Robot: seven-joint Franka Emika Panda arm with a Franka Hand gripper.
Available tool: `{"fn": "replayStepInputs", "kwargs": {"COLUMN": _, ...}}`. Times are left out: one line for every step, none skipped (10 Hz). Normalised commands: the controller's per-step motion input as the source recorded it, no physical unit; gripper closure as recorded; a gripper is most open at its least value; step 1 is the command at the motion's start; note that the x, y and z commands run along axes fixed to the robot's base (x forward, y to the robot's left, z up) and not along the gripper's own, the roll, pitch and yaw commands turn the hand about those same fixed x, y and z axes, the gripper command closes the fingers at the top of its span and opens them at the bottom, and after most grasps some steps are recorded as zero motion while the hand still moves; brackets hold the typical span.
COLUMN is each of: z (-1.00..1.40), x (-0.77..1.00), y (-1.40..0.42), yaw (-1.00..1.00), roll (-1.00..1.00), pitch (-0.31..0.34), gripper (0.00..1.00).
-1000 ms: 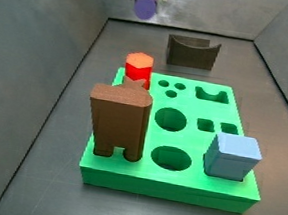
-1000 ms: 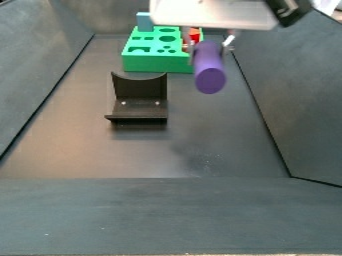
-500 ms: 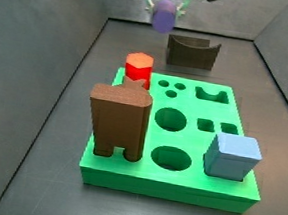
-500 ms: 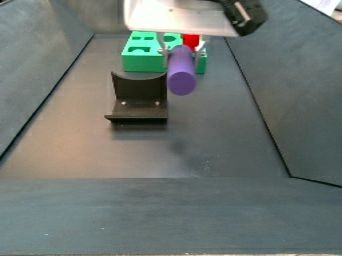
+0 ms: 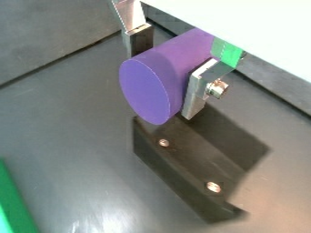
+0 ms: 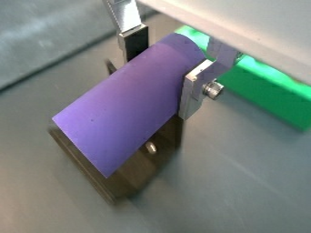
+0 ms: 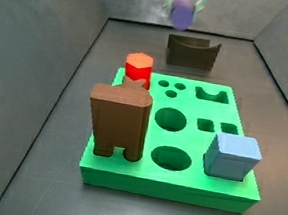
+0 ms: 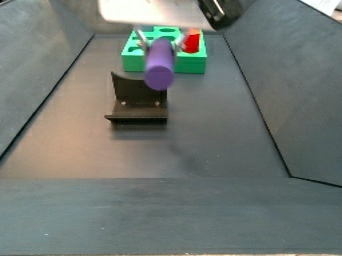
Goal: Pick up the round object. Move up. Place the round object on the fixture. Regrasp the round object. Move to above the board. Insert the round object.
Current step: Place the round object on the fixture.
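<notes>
My gripper [image 5: 170, 64] is shut on the round object, a smooth purple cylinder [image 5: 165, 75], held lying across between the silver fingers [image 5: 202, 89]. It also shows in a wrist view [image 6: 127, 114]. In both side views the cylinder [image 7: 183, 13] [image 8: 159, 63] hangs just above the fixture [image 7: 192, 53] [image 8: 136, 99], a dark block with a U-shaped notch. The fixture lies right below the peg in a wrist view [image 5: 195, 164]. The green board [image 7: 185, 125] with shaped holes sits in front of the fixture in a side view.
On the board stand a tall brown arch block [image 7: 118, 121], a red hexagonal peg [image 7: 138, 67] and a blue cube [image 7: 233, 156]. Grey sloping walls [image 7: 43, 75] enclose the dark floor [image 8: 174, 150]. The board shows as a green edge in a wrist view [image 6: 274, 86].
My gripper has carried the purple cylinder sideways across the floor, from beside the fixture to right above it. The other pieces have not moved.
</notes>
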Motion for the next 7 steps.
{"fn": "replayStepInputs", "kwargs": {"z": 0.96, "x": 0.66, "y": 0.14, "yaw": 0.00, "roll": -1.00, "pitch": 0.052, "gripper": 1.00}}
{"fn": "replayStepInputs", "kwargs": {"z": 0.68, "x": 0.44, "y": 0.09, "yaw": 0.00, "roll": -1.00, "pitch": 0.062, "gripper": 1.00}}
{"fn": "replayStepInputs", "kwargs": {"z": 0.46, "x": 0.28, "y": 0.07, "yaw": -0.01, "roll": -1.00, "pitch": 0.070, "gripper": 1.00}}
{"fn": "replayStepInputs", "kwargs": {"z": 0.16, "x": 0.11, "y": 0.06, "yaw": -0.02, "roll": -1.00, "pitch": 0.071, "gripper": 1.00}}
{"fn": "replayStepInputs", "kwargs": {"z": 0.07, "x": 0.07, "y": 0.05, "yaw": -0.03, "roll": -1.00, "pitch": 0.060, "gripper": 1.00}}
{"fn": "replayStepInputs", "kwargs": {"z": 0.02, "x": 0.07, "y": 0.04, "yaw": -0.04, "roll": -1.00, "pitch": 0.068, "gripper": 1.00}}
{"fn": "replayStepInputs", "kwargs": {"z": 0.03, "x": 0.08, "y": 0.05, "yaw": -0.05, "roll": -1.00, "pitch": 0.091, "gripper": 1.00}}
